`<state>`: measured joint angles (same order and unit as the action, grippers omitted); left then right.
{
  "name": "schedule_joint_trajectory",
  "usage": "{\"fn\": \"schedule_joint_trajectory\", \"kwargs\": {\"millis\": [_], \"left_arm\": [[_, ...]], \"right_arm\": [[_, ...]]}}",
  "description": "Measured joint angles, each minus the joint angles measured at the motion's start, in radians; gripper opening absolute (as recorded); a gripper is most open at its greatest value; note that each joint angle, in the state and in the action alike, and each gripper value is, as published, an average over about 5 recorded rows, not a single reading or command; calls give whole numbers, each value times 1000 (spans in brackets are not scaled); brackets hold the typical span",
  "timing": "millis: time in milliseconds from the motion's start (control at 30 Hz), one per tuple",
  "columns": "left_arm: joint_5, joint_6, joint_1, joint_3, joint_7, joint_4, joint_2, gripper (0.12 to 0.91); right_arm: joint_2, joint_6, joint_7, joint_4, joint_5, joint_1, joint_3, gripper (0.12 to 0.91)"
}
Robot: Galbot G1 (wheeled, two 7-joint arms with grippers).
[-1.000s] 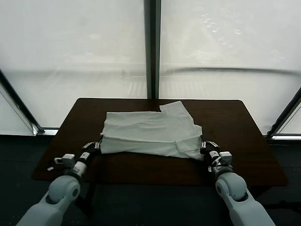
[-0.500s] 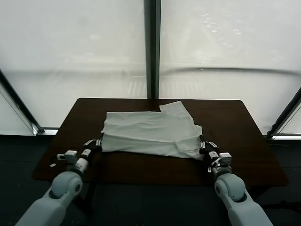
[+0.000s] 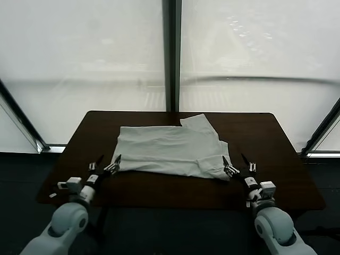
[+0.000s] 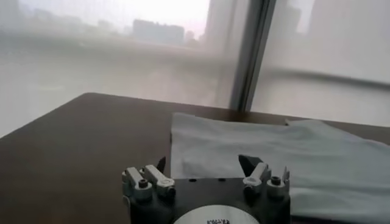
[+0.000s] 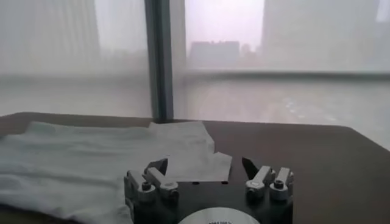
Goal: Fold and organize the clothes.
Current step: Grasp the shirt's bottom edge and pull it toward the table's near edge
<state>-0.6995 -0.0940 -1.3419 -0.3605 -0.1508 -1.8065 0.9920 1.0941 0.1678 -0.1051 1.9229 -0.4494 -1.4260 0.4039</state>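
Two grippers sit low at the near edge of the dark wooden table (image 3: 287,159), each with fingers spread wide and nothing between them. Left gripper (image 3: 108,163) is just off the near left corner of the folded white T-shirt (image 3: 170,150); right gripper (image 3: 237,162) is just beside its near right corner. That T-shirt lies flat across the middle of the table, a sleeve flap reaching toward the far edge, plain pale fabric showing.

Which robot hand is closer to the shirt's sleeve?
The right hand. It sits open at the shirt's near right corner, on the side where the sleeve sticks out. The left hand is open at the near left corner.
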Motion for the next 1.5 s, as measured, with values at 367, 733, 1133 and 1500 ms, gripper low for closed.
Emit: {"fn": "schedule_joint_trajectory", "kwargs": {"millis": [367, 733, 1133, 1500], "left_arm": [[-4, 11, 40, 11, 8, 46, 4, 907], [-5, 19, 49, 13, 28, 62, 0, 898], [-4, 25, 22, -1, 55, 54, -24, 353], [-10, 27, -42, -39, 59, 0, -70, 148]], "right_arm": [[21, -2, 12, -30, 22, 6, -9, 895], [19, -6, 14, -31, 23, 3, -8, 347], [-32, 1, -2, 17, -15, -37, 21, 139], [-90, 11, -15, 72, -47, -94, 53, 139]]}}
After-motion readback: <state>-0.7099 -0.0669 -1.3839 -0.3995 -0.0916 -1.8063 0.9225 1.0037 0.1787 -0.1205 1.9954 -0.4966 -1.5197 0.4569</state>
